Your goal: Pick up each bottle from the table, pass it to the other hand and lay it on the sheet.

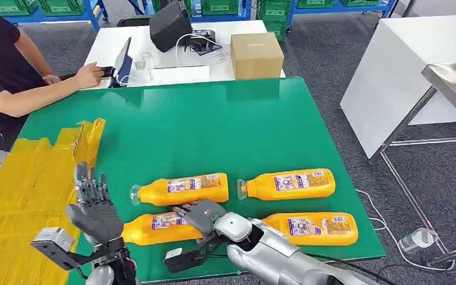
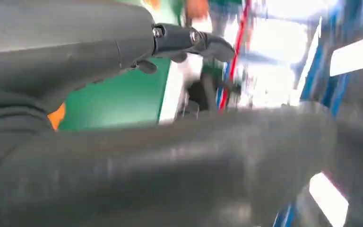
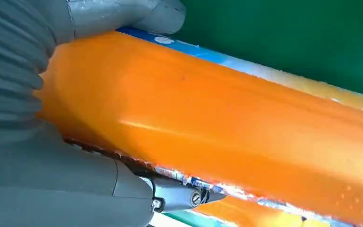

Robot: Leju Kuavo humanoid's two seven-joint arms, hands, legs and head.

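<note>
Right hand (image 1: 197, 215) lying low over the green tabletop (image 1: 214, 119), fingers (image 3: 123, 14) and thumb wrapped around the near-left bottle (image 1: 154, 227), which lies on its side just beside the yellow sheet (image 1: 24, 178). Left hand (image 1: 95, 208) raised upright at the sheet's near edge, palm turned toward the head camera, fingers spread and empty. Three more orange bottles lie on the tabletop, farther from the sheet.
</note>
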